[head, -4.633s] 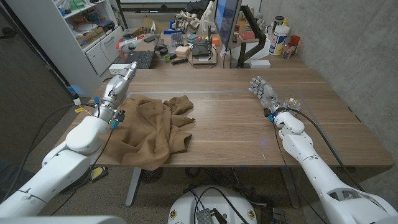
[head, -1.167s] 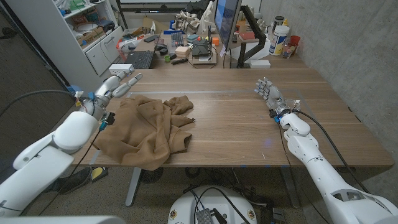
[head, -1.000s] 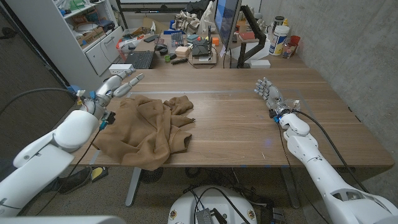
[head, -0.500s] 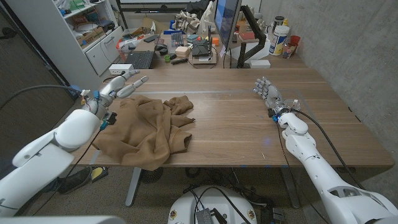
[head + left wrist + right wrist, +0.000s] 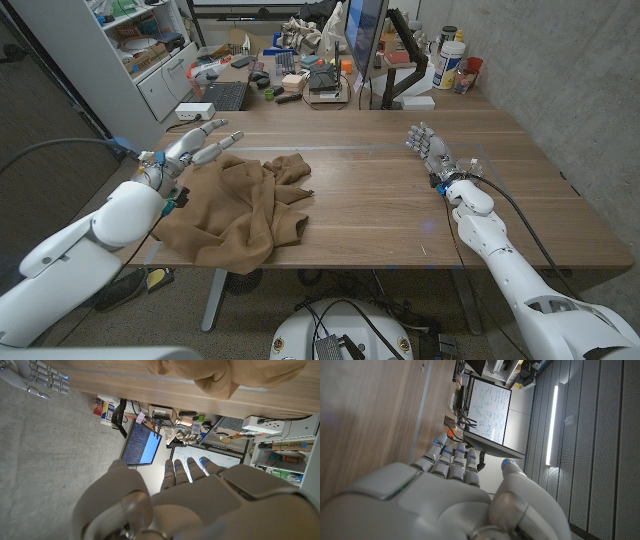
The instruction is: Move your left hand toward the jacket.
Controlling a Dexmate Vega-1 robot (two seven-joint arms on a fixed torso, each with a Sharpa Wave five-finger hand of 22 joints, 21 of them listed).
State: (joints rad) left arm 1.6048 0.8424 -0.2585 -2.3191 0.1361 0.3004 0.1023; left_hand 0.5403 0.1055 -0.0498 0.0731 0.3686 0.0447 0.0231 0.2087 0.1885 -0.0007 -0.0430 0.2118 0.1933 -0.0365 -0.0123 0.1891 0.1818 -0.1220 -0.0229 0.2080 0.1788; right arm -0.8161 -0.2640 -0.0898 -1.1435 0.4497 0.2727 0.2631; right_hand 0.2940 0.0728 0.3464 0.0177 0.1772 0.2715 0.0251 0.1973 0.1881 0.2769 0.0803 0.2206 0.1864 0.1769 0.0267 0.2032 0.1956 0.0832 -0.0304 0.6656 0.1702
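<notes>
At left of the frame, the left hand (image 5: 197, 143) hovers empty with fingers spread beside the crumpled brown jacket (image 5: 237, 208), apparently poised to reach it. At right, the right hand (image 5: 428, 148) waits well apart from the jacket, fingers apart and holding nothing.

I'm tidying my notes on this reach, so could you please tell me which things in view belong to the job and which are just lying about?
Belonging to the job:
- left hand, open, fingers reaching over the jacket's far edge
- brown jacket, crumpled on the table

Just lying about:
- right hand, open, idle
- monitor
- keyboard
- white container
</notes>
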